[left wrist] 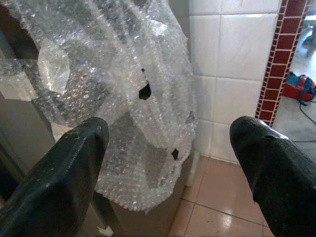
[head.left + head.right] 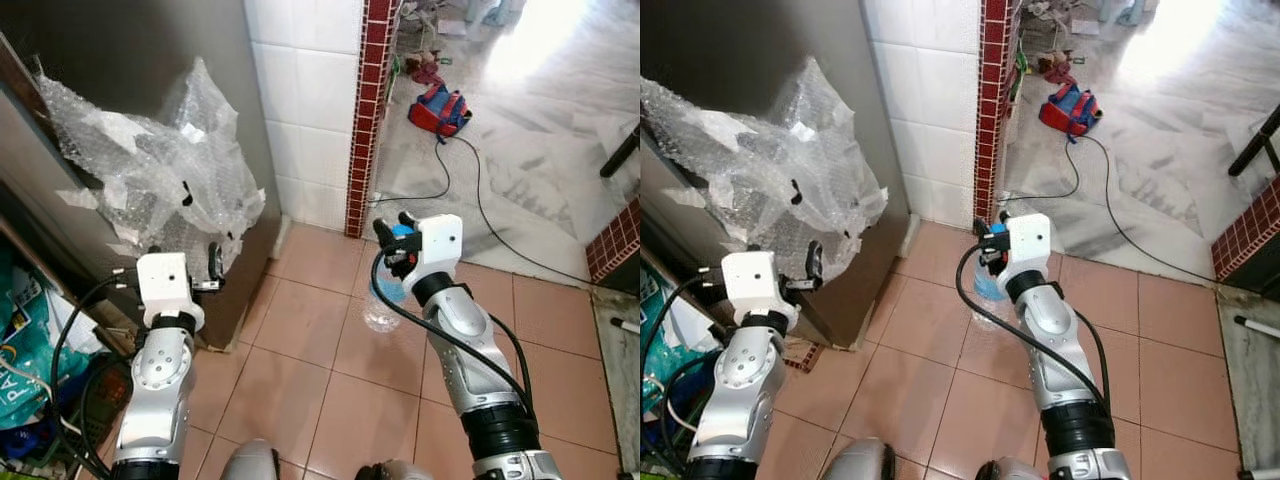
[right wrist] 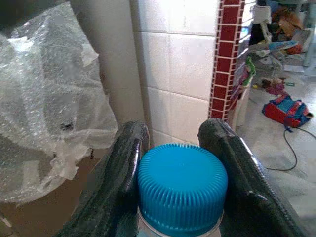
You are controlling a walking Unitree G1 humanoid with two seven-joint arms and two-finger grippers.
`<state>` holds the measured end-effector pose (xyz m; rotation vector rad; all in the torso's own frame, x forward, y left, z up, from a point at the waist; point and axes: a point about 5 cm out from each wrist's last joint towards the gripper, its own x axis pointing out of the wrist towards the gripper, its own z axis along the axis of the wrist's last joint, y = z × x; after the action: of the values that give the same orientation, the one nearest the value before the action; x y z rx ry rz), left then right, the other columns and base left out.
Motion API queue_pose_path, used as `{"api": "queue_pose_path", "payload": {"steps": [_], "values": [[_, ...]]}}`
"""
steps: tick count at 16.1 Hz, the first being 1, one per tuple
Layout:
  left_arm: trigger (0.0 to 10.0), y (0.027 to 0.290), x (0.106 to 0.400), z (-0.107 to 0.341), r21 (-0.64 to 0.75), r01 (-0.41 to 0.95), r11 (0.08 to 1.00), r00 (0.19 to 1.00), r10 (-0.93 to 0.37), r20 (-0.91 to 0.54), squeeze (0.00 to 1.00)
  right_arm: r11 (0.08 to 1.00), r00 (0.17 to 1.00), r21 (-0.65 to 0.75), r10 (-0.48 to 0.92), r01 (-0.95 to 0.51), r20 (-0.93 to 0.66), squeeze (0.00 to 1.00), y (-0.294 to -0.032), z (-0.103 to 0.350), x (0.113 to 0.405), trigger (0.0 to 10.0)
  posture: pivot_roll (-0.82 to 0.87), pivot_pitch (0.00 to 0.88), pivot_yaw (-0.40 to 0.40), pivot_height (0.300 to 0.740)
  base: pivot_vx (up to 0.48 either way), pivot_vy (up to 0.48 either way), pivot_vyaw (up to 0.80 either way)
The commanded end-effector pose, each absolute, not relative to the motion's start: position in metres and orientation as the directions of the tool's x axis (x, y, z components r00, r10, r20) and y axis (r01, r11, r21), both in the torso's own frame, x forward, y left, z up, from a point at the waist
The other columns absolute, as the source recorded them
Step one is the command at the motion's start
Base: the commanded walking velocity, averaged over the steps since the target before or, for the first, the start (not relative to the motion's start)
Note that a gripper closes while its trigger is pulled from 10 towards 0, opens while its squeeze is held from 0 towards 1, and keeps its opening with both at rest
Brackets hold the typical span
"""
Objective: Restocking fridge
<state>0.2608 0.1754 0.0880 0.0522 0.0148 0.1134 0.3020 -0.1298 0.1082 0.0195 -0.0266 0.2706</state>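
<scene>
Blue-capped bottle (image 2: 385, 300) is clamped at the neck by the right gripper (image 3: 180, 163), right of the bubble-wrapped fridge (image 2: 150, 60). Left gripper (image 1: 173, 163) is spread empty; the door should be opened first.

Head stereo pair looking down at tiled floor (image 2: 330, 390), wrist cameras close, all sharing bubble wrap (image 1: 123, 98)

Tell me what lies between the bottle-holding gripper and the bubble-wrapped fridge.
Bare pinkish floor tiles, seen in the left eye view, separate the right gripper with its bottle from the fridge.
</scene>
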Motion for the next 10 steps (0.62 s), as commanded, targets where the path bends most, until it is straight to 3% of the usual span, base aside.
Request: {"api": "queue_pose_path", "payload": {"steps": [1,10], "values": [[10.0,0.1753,0.2619,0.0904,0.055,-0.106,0.993,0.994,0.107,-0.013,0.0,0.966,0.964,0.023,0.256,-0.258,0.067,0.0,-0.1313,0.1181,0.3054,10.0,0.05,0.039,0.017,0.74,0.0,0.48,0.0],[10.0,0.1746,0.2661,0.0921,0.066,-0.091,0.994,0.996,0.092,-0.01,0.0,0.969,0.968,0.033,0.243,-0.246,0.066,0.0,-0.1307,0.1179,0.3042,10.0,0.04,0.035,0.024,0.74,0.0,0.48,0.0]]}}
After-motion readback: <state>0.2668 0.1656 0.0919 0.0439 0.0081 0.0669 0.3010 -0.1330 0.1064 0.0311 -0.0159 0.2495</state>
